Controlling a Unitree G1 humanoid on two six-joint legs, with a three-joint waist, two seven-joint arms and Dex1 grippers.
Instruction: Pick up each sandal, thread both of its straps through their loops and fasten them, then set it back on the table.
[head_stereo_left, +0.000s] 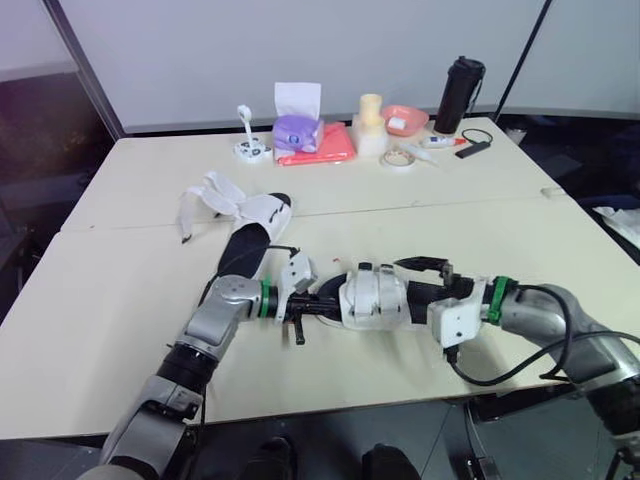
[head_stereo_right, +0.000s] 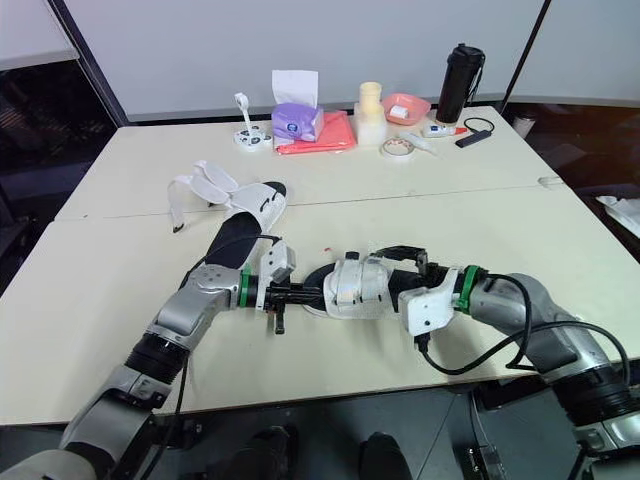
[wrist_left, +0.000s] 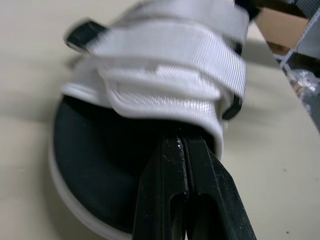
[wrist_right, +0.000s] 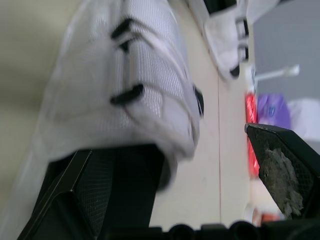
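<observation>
Bare table opens wide to your left and far right, with free passage at both sides. Just ahead of the near sandal, the second sandal and its splayed straps bar the left-forward path. Tissue box, tape roll and black bottle crowd the far edge — the middle strip lies free.

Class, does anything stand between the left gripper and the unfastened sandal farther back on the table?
Nothing visible does. The unfastened sandal lies on bare table just beyond the left gripper, which is at the nearer sandal.
</observation>
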